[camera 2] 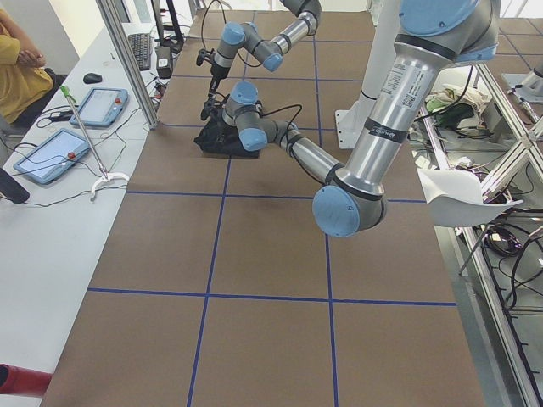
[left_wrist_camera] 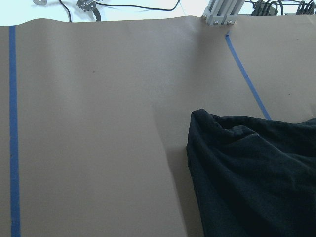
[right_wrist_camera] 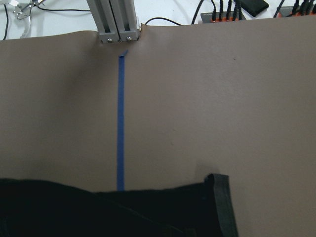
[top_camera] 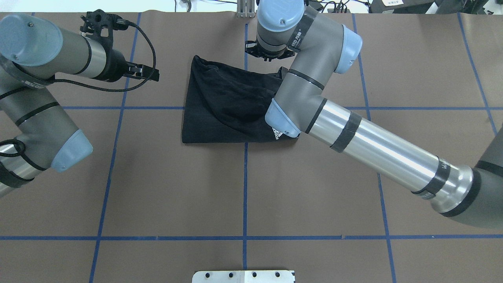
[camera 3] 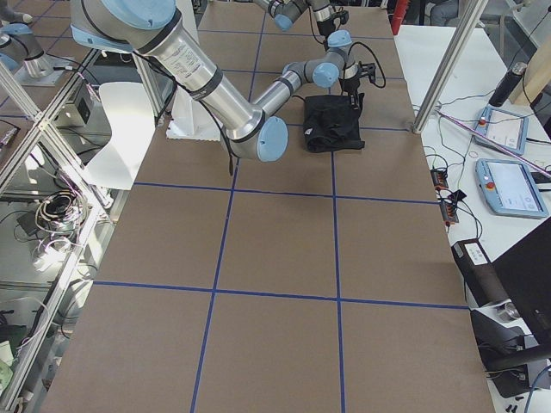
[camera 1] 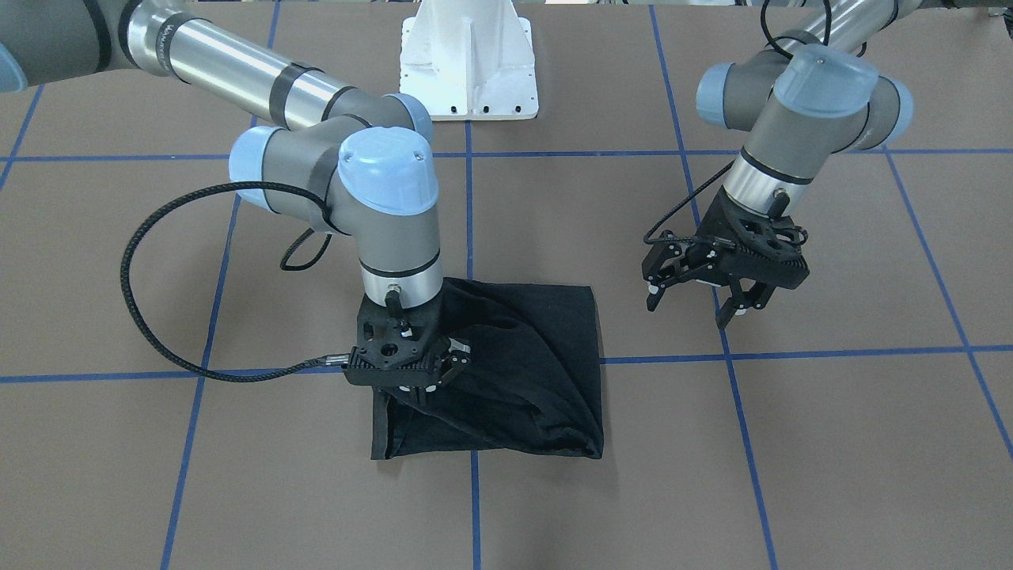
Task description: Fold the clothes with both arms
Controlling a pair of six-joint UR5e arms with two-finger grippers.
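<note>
Black T-shirt (camera 1: 522, 372) is recorded folded into a rough square bundle on the brown table (camera 1: 791, 475). It is laid over a crossing of blue tape lines (camera 1: 469, 198), at 6 o'clock of the white pedestal base (camera 1: 469, 59) in the front-facing view. Right arm (camera 1: 237, 71) is brought in from 10 o'clock of that view, with the forearm near level and the wrist turned straight down. Right gripper (camera 1: 431, 378) is held vertically above the bundle's 9 o'clock edge. Its jaws are read as nearly shut but empty above the T-shirt: creases are drawn from the 5 o'clock corner up towards it, and the cloth is laid below it on the table. Left arm (camera 1: 799, 111) is brought in from 1 o'clock, with the wrist tilted down towards 7 o'clock. Left gripper (camera 1: 692, 307) is held above bare table at 3 o'clock of the bundle, well apart from the cloth, released, with fingers (camera 1: 734, 305) spread wide. In the overhead view a small white logo (top_camera: 276, 133) is noted at the bundle's 5 o'clock corner, partly covered by a light-blue joint cap of the right arm. In the left wrist view a rumpled corner of the T-shirt is shown at 4 o'clock. In the right wrist view a hemmed edge is shown along 6 o'clock.
</note>
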